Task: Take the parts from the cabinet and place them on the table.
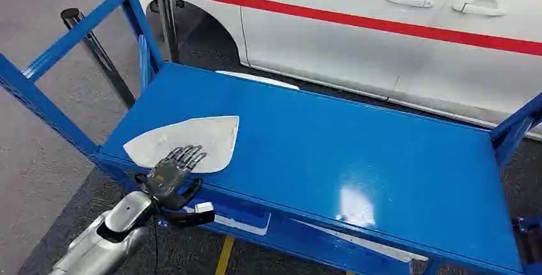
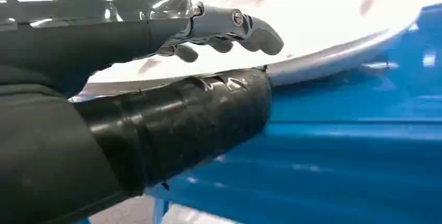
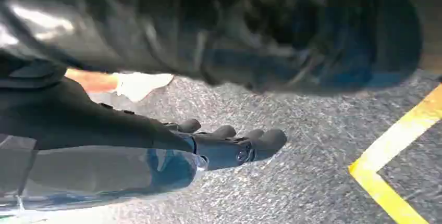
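The white part (image 1: 185, 142), a flat, roughly triangular panel, lies in the left-centre of the head view on the near-left corner of the blue table (image 1: 358, 153), its long axis running from lower left to upper right of the frame, its near edge overhanging the table's front lip; the left hand (image 1: 172, 171) sits right at that edge, fingers laid flat over the panel's top, thumb under the rim; in the left wrist view the fingers (image 2: 245, 26) rest above the white surface and the thumb (image 2: 198, 114) lies below it, but the hand is open at the part's near edge; I judge the coming move turns on this, moving forward and to the right, further over the panel, fingers curling; the right hand (image 3: 229, 143) hangs over grey floor, fingers loosely extended, holding nothing, well apart from the part.
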### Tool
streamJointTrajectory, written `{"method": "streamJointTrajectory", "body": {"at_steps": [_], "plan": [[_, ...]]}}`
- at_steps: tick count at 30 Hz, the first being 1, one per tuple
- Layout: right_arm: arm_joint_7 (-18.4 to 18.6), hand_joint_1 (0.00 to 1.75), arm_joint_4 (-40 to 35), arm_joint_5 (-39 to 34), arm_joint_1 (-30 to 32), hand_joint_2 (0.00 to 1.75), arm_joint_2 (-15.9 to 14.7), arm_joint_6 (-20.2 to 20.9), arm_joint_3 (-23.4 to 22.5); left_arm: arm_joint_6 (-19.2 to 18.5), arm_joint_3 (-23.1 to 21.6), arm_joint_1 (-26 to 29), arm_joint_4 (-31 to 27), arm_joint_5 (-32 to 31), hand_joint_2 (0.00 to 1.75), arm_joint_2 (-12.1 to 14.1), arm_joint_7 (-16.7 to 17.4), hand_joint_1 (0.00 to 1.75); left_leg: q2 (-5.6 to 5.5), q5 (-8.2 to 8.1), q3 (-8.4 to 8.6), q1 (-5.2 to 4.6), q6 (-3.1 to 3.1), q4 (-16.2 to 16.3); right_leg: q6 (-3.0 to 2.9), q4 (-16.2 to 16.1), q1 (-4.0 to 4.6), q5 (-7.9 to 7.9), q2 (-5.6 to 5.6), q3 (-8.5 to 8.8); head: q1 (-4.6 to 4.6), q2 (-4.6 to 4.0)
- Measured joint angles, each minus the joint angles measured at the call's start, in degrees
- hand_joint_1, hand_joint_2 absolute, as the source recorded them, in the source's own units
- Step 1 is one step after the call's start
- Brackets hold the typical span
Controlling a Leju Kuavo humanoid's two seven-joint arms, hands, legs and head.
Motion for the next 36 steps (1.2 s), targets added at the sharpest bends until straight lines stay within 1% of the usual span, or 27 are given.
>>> {"method": "streamJointTrajectory", "body": {"at_steps": [2,3,6,7,8,9,10,11,12,13,14,15,17,18,19,22,23,24,25,27,28,29,30,32,33,34,36], "plan": [[0.11,0.0,0.0,0.15,-0.01,0.0,-0.11,0.04,0.02,0.13,-0.22,-0.99,0.85,-0.56,0.0,-0.8,0.11,0.0,-0.08,-0.27,0.0,0.0,-0.36,0.41,-0.28,-9.72,-0.12,4.5,-0.03,4.83,0.04,0.0],[0.24,0.0,0.0,0.22,-0.02,0.0,-0.15,0.09,0.02,0.28,-0.22,-1.44,1.24,-0.85,0.0,-0.96,0.13,0.0,-0.09,-0.47,-0.24,-0.45,-0.67,0.77,-0.56,-11.45,0.11,3.56,0.01,5.52,0.04,0.0],[0.94,0.0,0.02,0.24,0.04,0.0,-0.17,0.11,0.02,0.46,-0.61,-2.48,2.4,-0.96,0.0,-1.46,0.13,0.0,-0.09,-0.29,-0.35,-0.31,-1.5,0.56,-1.42,-11.53,0.4,3.9,0.17,5.11,-0.04,0.0],[1.01,0.0,0.02,0.26,0.12,0.0,-0.17,0.11,0.02,0.48,-0.72,-2.74,2.64,-0.96,0.0,-1.59,0.13,0.0,-0.1,-0.34,-0.33,-0.3,-1.83,0.55,-1.81,-11.86,0.27,4.1,0.16,5.15,0.0,0.0],[1.09,0.0,0.02,0.24,0.13,0.0,-0.15,0.11,0.02,0.5,-0.76,-2.86,2.77,-0.96,0.0,-1.66,0.15,0.0,-0.06,-1.03,-0.59,-0.09,-2.12,1.24,-2.26,-12.35,-0.03,4.4,0.02,5.48,-0.02,0.0],[1.11,0.0,0.02,0.26,0.15,0.0,-0.2,0.09,0.0,0.52,-0.81,-3.04,2.91,-0.94,1.75,-1.75,0.15,0.0,-0.05,-2.14,-1.13,-0.11,-2.36,2.63,-2.41,-12.56,-0.04,4.49,0.06,5.6,-0.04,0.0],[1.11,0.0,0.02,0.26,0.14,0.0,-0.2,0.11,0.02,0.52,-0.92,-3.36,3.3,-0.94,1.75,-1.77,0.15,0.0,-0.06,-4.76,-3.16,0.01,-2.63,6.99,-2.77,-12.56,-0.03,4.51,-0.04,5.53,-0.07,0.0],[1.11,0.0,0.02,0.26,0.14,0.0,-0.2,0.13,0.02,0.52,-1.05,-3.42,3.54,-1.03,1.75,-1.81,0.2,0.0,-0.06,-6.3,-4.66,0.08,-2.78,10.29,-2.78,-12.49,-0.01,4.5,-0.03,5.48,-0.09,0.0],[1.25,0.0,0.02,0.26,0.14,0.0,-0.2,0.13,0.02,0.5,-1.22,-3.35,3.98,-1.46,1.75,-1.83,0.37,0.0,-0.06,-8.26,-7.08,0.13,-3.01,15.48,-2.85,-12.45,0.06,4.46,-0.04,5.44,-0.07,0.0],[1.27,0.0,0.02,0.26,0.17,0.0,-0.2,0.13,0.02,0.5,-1.36,-3.3,4.33,-2.12,1.75,-1.94,0.74,0.0,-0.06,-8.46,-8.25,0.18,-3.14,17.79,-2.86,-12.37,0.09,4.44,-0.03,5.43,-0.09,0.0],[1.27,0.0,0.02,0.24,0.22,0.0,-0.2,0.11,0.02,0.52,-1.64,-3.35,4.65,-2.75,1.75,-2.01,1.07,0.0,-0.05,-7.13,-7.96,0.22,-3.15,16.99,-2.85,-12.3,0.1,4.4,-0.03,5.45,-0.07,0.0],[1.2,0.0,0.02,0.24,0.22,0.0,-0.2,0.09,0.02,0.52,-1.79,-3.55,4.9,-3.35,1.75,-2.12,1.36,0.0,-0.05,-5.0,-6.58,0.24,-3.09,13.94,-2.84,-12.24,0.09,4.35,-0.02,5.51,-0.09,0.0],[0.79,0.0,0.02,0.24,0.15,0.0,-0.2,0.04,0.02,0.57,-1.99,-4.46,5.39,-4.24,1.75,-2.49,1.96,0.0,-0.02,-0.11,-1.99,0.25,-2.76,4.43,-2.63,-12.15,0.09,4.19,-0.02,5.74,-0.07,0.0],[0.74,0.0,0.02,0.22,0.09,0.0,-0.2,0.04,0.02,0.61,-2.1,-5.03,5.75,-4.5,1.75,-2.64,2.21,0.0,-0.01,-0.43,-0.65,0.13,-2.48,1.49,-2.46,-12.15,0.22,4.16,-0.05,5.72,-0.04,0.0],[0.74,0.0,0.02,0.22,-0.02,0.0,-0.17,0.04,0.02,0.63,-2.18,-5.42,5.88,-4.61,1.75,-2.82,2.34,0.0,-0.08,-0.54,-0.3,-0.18,-2.25,0.47,-2.12,-11.96,0.41,4.16,0.01,5.46,-0.07,0.0],[0.74,0.0,0.02,0.22,0.02,0.0,-0.17,0.04,0.02,0.87,-2.21,-5.67,6.07,-4.96,1.75,-3.15,2.67,0.0,-0.17,-0.23,-0.39,-0.49,-1.34,0.53,-1.14,-12.37,0.13,4.49,-0.02,5.56,-0.04,0.0],[0.72,0.0,0.02,0.22,-0.02,0.0,-0.2,0.04,0.02,0.85,-2.23,-5.91,6.16,-4.96,1.75,-3.38,2.67,0.0,-0.12,0.24,-0.05,0.02,-0.78,-0.23,-0.74,-12.18,0.42,4.28,-0.03,5.47,-0.04,0.0],[0.72,0.0,0.0,0.22,-0.02,0.0,-0.24,0.04,0.02,0.52,-2.25,-6.26,6.34,-5.07,1.75,-3.67,2.71,1.4,0.05,0.41,0.14,0.05,-0.52,-0.46,-0.54,-11.11,0.19,3.38,-0.03,5.22,-0.02,0.0],[0.66,0.0,0.02,0.22,-0.04,0.0,-0.24,0.04,0.02,0.13,-2.34,-6.57,6.51,-5.16,1.75,-3.8,2.71,1.69,0.13,0.48,0.07,0.08,-0.22,-0.48,-0.39,-8.04,0.21,1.17,-0.02,3.79,0.11,0.0],[0.48,0.0,0.0,0.13,-0.04,0.0,-0.24,0.04,0.02,-0.9,-2.86,-6.8,6.75,-5.22,1.75,-3.91,2.71,1.75,0.26,0.51,-0.07,-0.03,0.04,-0.48,-0.16,0.86,0.03,-3.17,-0.03,-0.32,0.09,0.0],[0.31,0.0,0.0,0.06,0.02,0.0,-0.24,0.07,0.0,-1.29,-3.06,-6.81,6.84,-5.38,1.75,-3.93,2.71,1.75,0.28,0.51,-0.13,-0.05,0.05,-0.44,-0.06,4.51,0.04,-4.24,-0.03,-2.0,0.11,0.0],[0.22,0.0,0.02,0.07,0.07,0.0,-0.24,0.04,0.0,-1.53,-3.1,-6.87,6.88,-5.38,1.75,-3.95,2.71,1.75,0.28,0.51,-0.11,-0.04,0.04,-0.42,-0.01,5.22,0.0,-3.83,-0.04,-2.29,0.09,0.0],[0.2,0.0,0.0,0.04,0.03,0.0,-0.24,0.07,0.0,-1.73,-3.13,-6.98,6.91,-5.44,1.75,-4.02,2.71,1.75,0.25,0.52,-0.06,-0.02,0.03,-0.39,0.02,3.28,-0.13,-2.08,-0.04,-1.23,0.11,0.0],[0.22,0.0,0.0,0.0,0.05,0.0,-0.26,0.04,0.0,-1.81,-3.17,-7.12,6.99,-5.51,1.75,-4.09,2.71,1.75,0.21,0.42,-0.01,0.07,-0.16,-0.09,-0.03,-5.97,-0.44,2.56,-0.06,3.65,0.09,0.0],[0.22,0.0,0.0,-0.13,0.05,0.0,-0.26,0.04,0.0,-1.95,-3.17,-7.26,6.99,-5.53,1.75,-4.15,2.71,1.75,0.15,0.27,-0.09,0.05,-0.47,0.26,-0.06,-10.75,-0.61,3.7,-0.04,6.2,0.11,0.0],[0.28,0.0,0.02,-0.18,-0.01,0.0,-0.26,0.04,0.0,-2.08,-3.17,-7.42,6.99,-5.55,1.75,-4.15,2.71,1.75,-0.06,-0.07,-0.45,-0.39,-0.97,0.81,-0.29,-11.74,-0.39,3.01,0.05,6.4,0.09,0.0],[0.39,0.0,0.02,-0.28,0.1,0.0,-0.26,0.07,0.0,-2.36,-3.17,-7.63,6.99,-5.59,1.75,-4.15,2.71,1.75,-0.18,0.12,-0.3,-0.36,-1.57,0.48,-1.0,-11.66,-0.21,3.16,0.09,6.29,0.02,0.0]]}}
